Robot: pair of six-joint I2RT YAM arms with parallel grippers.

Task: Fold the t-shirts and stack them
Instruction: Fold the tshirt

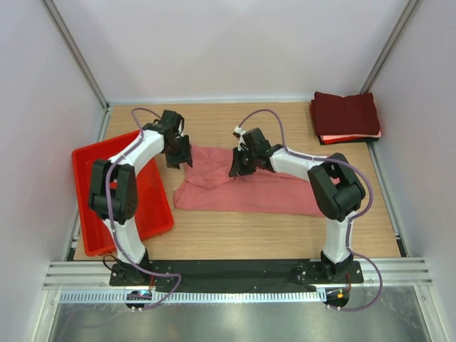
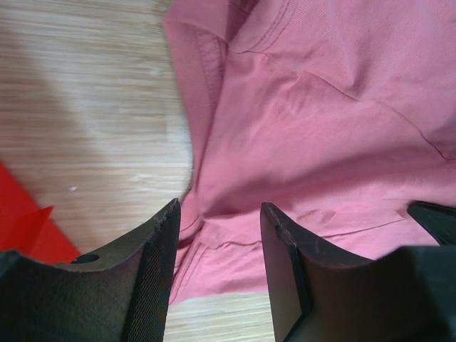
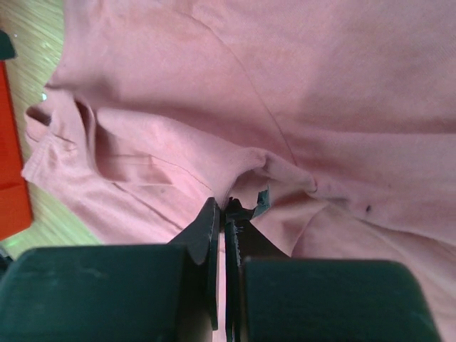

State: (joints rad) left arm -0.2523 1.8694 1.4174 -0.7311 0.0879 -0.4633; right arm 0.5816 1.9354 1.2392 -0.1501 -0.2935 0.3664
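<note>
A salmon-pink t-shirt [image 1: 242,191] lies crumpled and spread across the middle of the wooden table. My left gripper [image 1: 179,157] hovers over the shirt's left edge. In the left wrist view it [image 2: 219,211] is open, with the shirt's hem [image 2: 320,107] showing between its fingers and nothing gripped. My right gripper [image 1: 239,165] is down on the upper middle of the shirt. In the right wrist view it [image 3: 226,208] is shut on a pinched ridge of the pink cloth [image 3: 214,85]. A stack of folded dark maroon t-shirts [image 1: 345,112] with a thin pale layer lies at the back right corner.
A red plastic tray [image 1: 151,203] sits on the left side of the table beside the left arm; its corner shows in both wrist views [image 2: 28,231] [image 3: 11,178]. White walls enclose the table on three sides.
</note>
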